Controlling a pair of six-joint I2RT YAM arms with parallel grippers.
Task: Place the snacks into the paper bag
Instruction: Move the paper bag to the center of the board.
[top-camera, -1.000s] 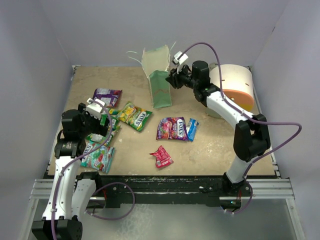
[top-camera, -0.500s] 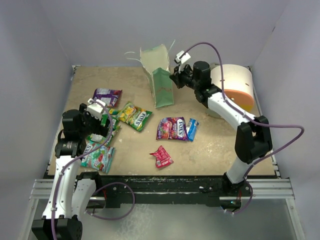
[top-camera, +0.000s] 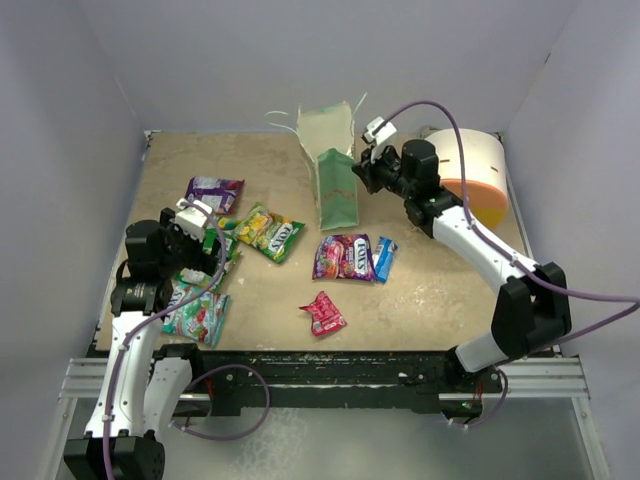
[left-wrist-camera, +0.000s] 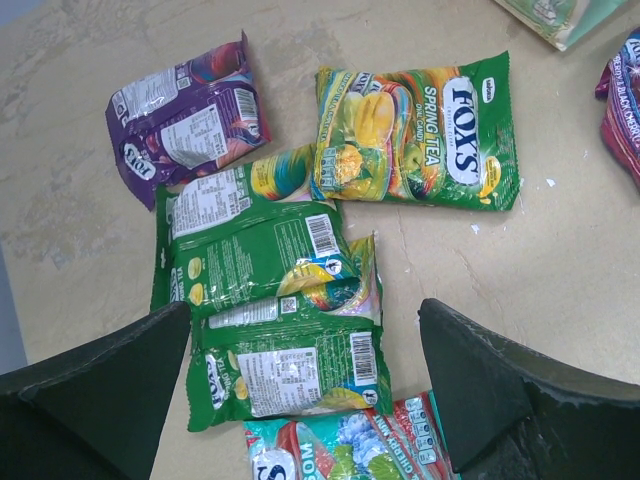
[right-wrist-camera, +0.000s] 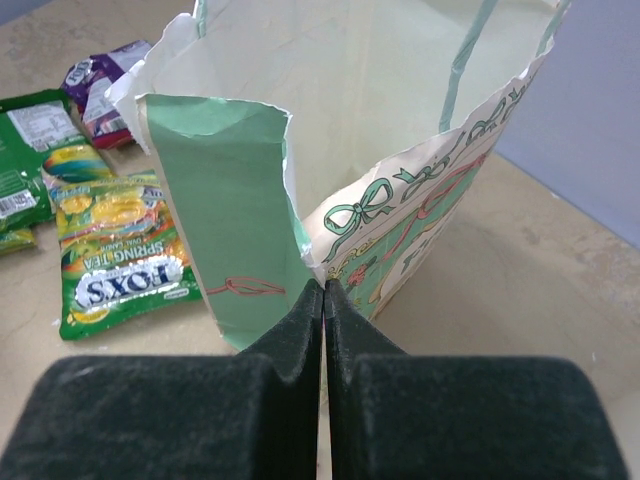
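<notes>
Bag-steadying step: right gripper (top-camera: 368, 172) fingers pinch the paper bag (top-camera: 335, 190) rim, upper centre; left gripper (left-wrist-camera: 305, 310), spread wide above green snacks (left-wrist-camera: 260, 250), must lower onto 1

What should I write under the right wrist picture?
Right gripper pinching the paper bag by its edge; snacks lie on the table beyond.
</notes>
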